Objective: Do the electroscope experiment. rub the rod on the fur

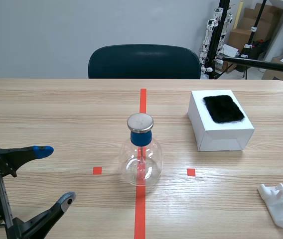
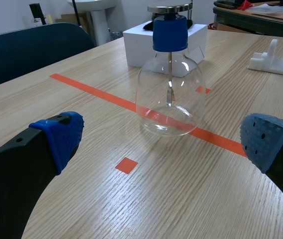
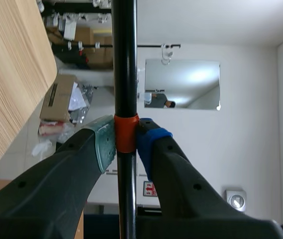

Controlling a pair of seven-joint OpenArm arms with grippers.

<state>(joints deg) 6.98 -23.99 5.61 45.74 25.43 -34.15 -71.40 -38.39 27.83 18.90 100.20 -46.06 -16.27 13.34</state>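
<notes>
1. Scene: my left gripper [image 1: 56, 175] is spread wide, holding nothing. Flask [image 1: 141, 159] is ahead of it to the right. Fur [image 1: 223, 108] lies on the white box [image 1: 216, 137] further off, and the rod [image 1: 261, 64] is raised beyond that.
2. Left wrist: flask straight ahead of my parted fingers, apart from them.
3. Right wrist: my right gripper [image 3: 126, 142] is clamped on the rod's orange band.

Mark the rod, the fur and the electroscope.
rod [image 3: 125, 69], right wrist view, black shaft above its orange band.
fur [image 1: 223, 108], scene view, middle of the black patch.
electroscope [image 1: 142, 160], scene view, its glass bulb.
</notes>
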